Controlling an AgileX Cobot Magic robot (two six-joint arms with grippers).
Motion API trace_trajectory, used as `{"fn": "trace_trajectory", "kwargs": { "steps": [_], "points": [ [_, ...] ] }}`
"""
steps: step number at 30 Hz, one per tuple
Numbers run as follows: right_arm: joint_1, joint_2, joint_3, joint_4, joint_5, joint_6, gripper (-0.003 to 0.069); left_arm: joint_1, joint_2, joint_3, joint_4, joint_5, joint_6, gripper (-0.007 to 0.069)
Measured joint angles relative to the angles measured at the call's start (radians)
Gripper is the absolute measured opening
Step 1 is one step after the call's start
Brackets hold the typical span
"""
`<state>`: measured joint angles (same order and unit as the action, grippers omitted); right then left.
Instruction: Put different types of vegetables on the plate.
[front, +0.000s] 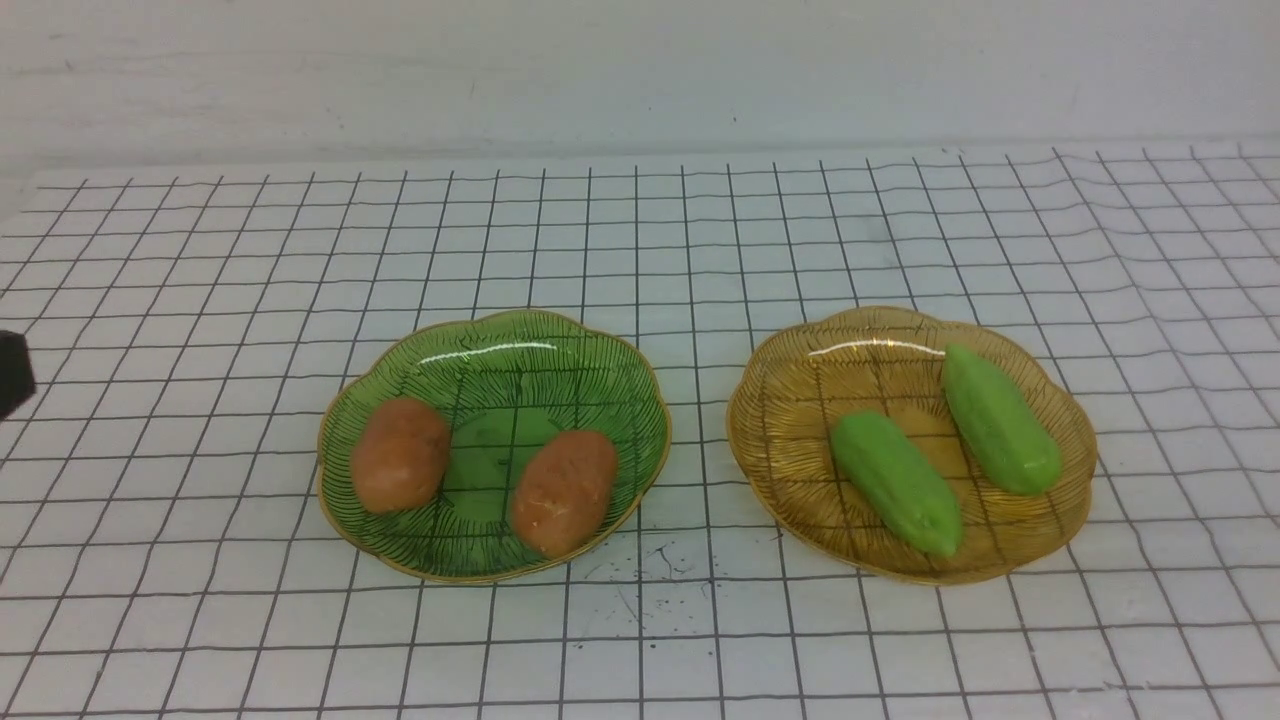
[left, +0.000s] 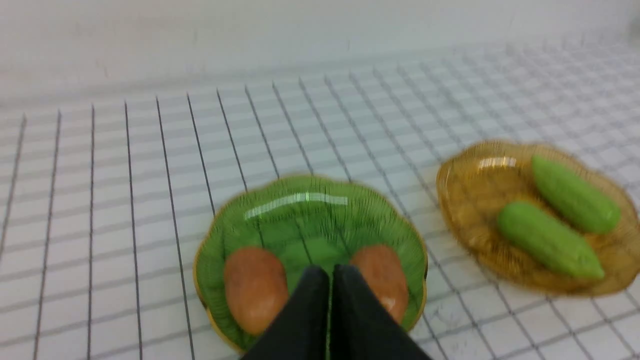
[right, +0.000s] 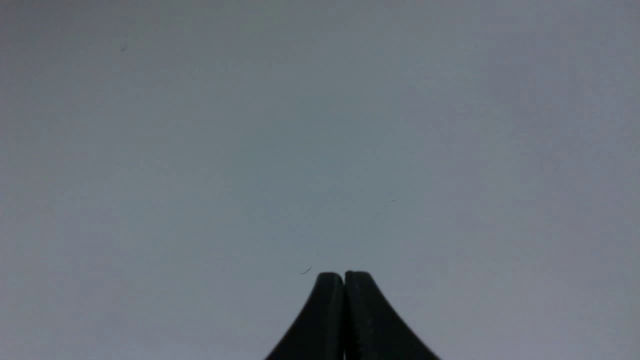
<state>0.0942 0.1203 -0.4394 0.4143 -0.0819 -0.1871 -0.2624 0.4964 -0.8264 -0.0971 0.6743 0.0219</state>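
Left potato: the orange-brown potato (front: 400, 455) lies in the green plate, against the side farther from the amber plate, tilted slightly.
Right potato: the other orange-brown potato (front: 565, 492) lies in the green plate too, on the side toward the amber plate and apart from its mate.
Near gourd: a light green gourd (front: 895, 482) lies slantwise in the amber plate, on the side toward the green plate.
Far gourd: the second light green gourd (front: 1000, 420) lies in the amber plate, farther from the green plate than the first gourd and slanted much the same way.
Green plate: this scalloped, ribbed, see-through plate (front: 490, 430) with a gold rim is the landmark.
Amber plate: a plate (front: 790, 430) of similar shape stands just to the right of the green plate, not touching it.
Worktop: the white worktop (front: 690, 620) with dark grid lines runs beneath and around the green plate.
Wall: a pale wall (front: 640, 70) rises beyond the green plate.
Left tool: the left tool (left: 330, 277) is narrow, its tips together with nothing between them.
Right tool: the right tool (right: 343, 280) is narrow as well, empty, before a plain pale surface.
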Motion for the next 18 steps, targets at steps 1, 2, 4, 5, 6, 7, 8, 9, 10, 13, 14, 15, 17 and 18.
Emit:
{"fn": "trace_trajectory", "kwargs": {
  "steps": [1,2,4,5,6,7,8,9,10,13,14,15,17,18],
  "points": [
    [0.0,0.0,0.0,0.0,0.0,0.0,-0.0014,0.0,-0.014,0.0,-0.004,0.0,0.0,-0.0008],
    [0.0,0.0,0.0,0.0,0.0,0.0,-0.0014,0.0,-0.032,0.0,-0.009,0.0,0.0,-0.0008],
    [0.0,0.0,0.0,0.0,0.0,0.0,-0.0014,0.0,-0.042,0.0,-0.013,0.0,0.0,-0.0008],
    [0.0,0.0,0.0,0.0,0.0,0.0,-0.0014,0.0,-0.057,0.0,-0.017,0.0,0.0,-0.0008],
    [0.0,0.0,0.0,0.0,0.0,0.0,-0.0014,0.0,-0.061,0.0,-0.017,0.0,0.0,-0.0008],
    [0.0,0.0,0.0,0.0,0.0,0.0,-0.0014,0.0,-0.065,0.0,-0.017,0.0,0.001,-0.0008],
    [0.0,0.0,0.0,0.0,0.0,0.0,-0.0014,0.0,-0.065,0.0,-0.017,0.0,0.001,-0.0008],
    [0.0,0.0,0.0,0.0,0.0,0.0,-0.0014,0.0,-0.065,0.0,-0.018,0.0,0.001,-0.0008],
    [0.0,0.0,0.0,0.0,0.0,0.0,-0.0014,0.0,-0.065,0.0,-0.018,0.0,0.001,-0.0008],
    [0.0,0.0,0.0,0.0,0.0,0.0,-0.0014,0.0,-0.065,0.0,-0.018,0.001,0.01,-0.0008],
    [0.0,0.0,0.0,0.0,0.0,0.0,-0.0014,0.0,-0.065,0.0,-0.018,0.002,0.01,-0.0008],
    [0.0,0.0,0.0,0.0,0.0,0.0,-0.0014,0.0,-0.065,0.0,-0.018,0.003,0.012,-0.0008],
    [0.0,0.0,0.0,0.001,0.0,0.0,-0.0014,0.0,-0.065,0.0,-0.018,0.003,0.015,-0.0008],
    [0.0,0.0,0.0,0.001,0.0,0.0,-0.0014,0.0,-0.065,0.0,-0.017,0.003,0.016,-0.0008]
  ]
}}
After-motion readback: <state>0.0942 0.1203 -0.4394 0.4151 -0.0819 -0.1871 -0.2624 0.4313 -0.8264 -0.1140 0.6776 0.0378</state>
